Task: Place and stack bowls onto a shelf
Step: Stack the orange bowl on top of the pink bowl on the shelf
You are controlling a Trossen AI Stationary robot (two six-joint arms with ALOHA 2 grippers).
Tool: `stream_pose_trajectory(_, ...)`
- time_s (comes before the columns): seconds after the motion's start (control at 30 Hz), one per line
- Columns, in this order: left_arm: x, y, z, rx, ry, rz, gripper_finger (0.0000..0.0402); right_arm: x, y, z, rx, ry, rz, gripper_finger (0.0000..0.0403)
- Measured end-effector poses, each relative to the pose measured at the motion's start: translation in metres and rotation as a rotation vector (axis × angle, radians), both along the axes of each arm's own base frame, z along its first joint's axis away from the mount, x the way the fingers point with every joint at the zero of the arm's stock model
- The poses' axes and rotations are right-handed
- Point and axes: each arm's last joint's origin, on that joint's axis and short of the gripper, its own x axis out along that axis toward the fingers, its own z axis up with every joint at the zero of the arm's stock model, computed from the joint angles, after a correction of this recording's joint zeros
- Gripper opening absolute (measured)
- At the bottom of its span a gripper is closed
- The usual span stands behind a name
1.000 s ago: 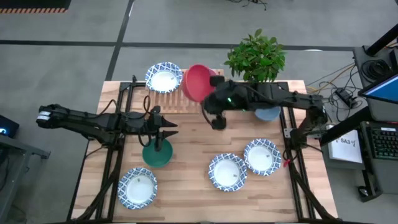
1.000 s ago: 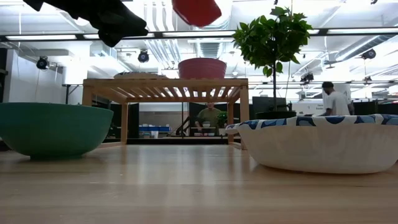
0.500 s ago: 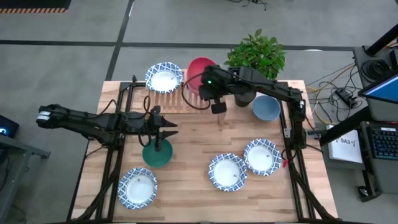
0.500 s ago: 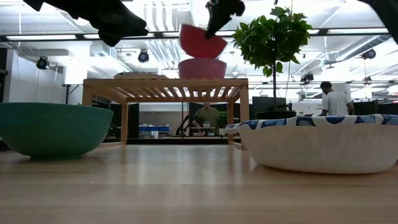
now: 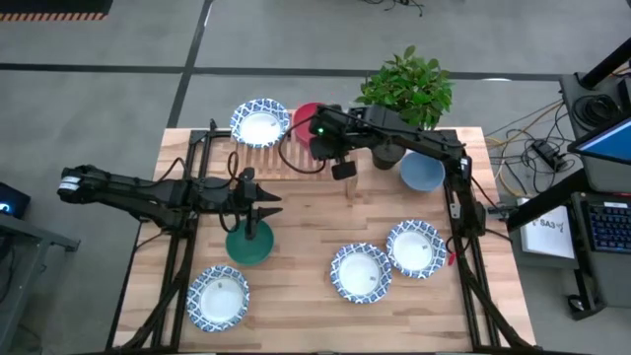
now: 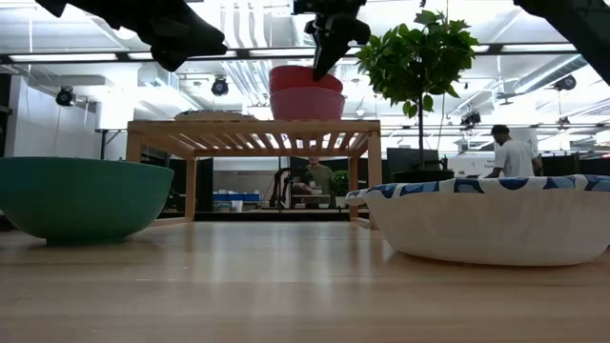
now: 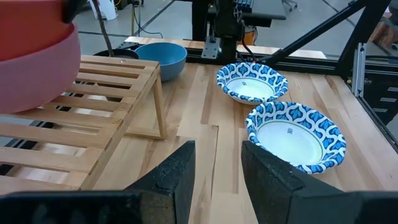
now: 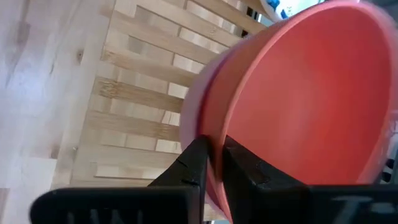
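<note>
We see the right gripper (image 8: 210, 163) pinching the rim of the red bowl (image 8: 298, 99), one finger inside and one outside, with the bowl sitting nested in the pink bowl (image 6: 307, 103) on the shelf (image 6: 253, 133). In the low view the red rim (image 6: 305, 75) shows just above the pink one, and the gripper (image 6: 329, 43) comes down onto it from above. From overhead the stack sits at the shelf's right end (image 5: 306, 116), mostly under the arm; a patterned bowl (image 5: 259, 122) occupies the shelf's left end.

The left gripper (image 5: 258, 209) hangs above the green bowl (image 5: 247, 244) near the table's middle left; its fingers (image 7: 174, 171) stand apart with nothing between them.

The table (image 5: 306, 217) is pale wood planks. On it lie a blue bowl (image 5: 422, 171) at the right beside the plant (image 5: 406, 89), two patterned bowls side by side toward the front right (image 5: 361, 272) (image 5: 415, 248), and another at the front left (image 5: 218, 297). Black frame rails run along both sides of the table.

Beyond the table, the low view looks into a bright workshop hall with ceiling lights and ducts. A person (image 6: 512, 152) in a white top stands at the right, and another person (image 6: 319, 177) is visible under the shelf. Overhead, grey floor surrounds the table, with cables and a keyboard (image 5: 603, 242) at the right.
</note>
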Motion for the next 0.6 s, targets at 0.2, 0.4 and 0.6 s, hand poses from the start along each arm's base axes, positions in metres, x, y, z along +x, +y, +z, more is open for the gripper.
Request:
stream_pose_trajectory(0.2, 0.000, 0.000, 0.000, 0.000, 0.000, 0.000, 0.0113, -0.002, -0.001, 0.003, 0.005, -0.023, -0.032, 0.0072)
stream_pose_trajectory(0.4, 0.000, 0.000, 0.000, 0.000, 0.000, 0.000, 0.0113, -0.005, 0.000, 0.008, 0.008, -0.041, -0.050, 0.0103)
stream_pose_trajectory(0.6, 0.000, 0.000, 0.000, 0.000, 0.000, 0.000, 0.0113, -0.015, 0.003, 0.023, 0.019, -0.111, -0.081, 0.0114)
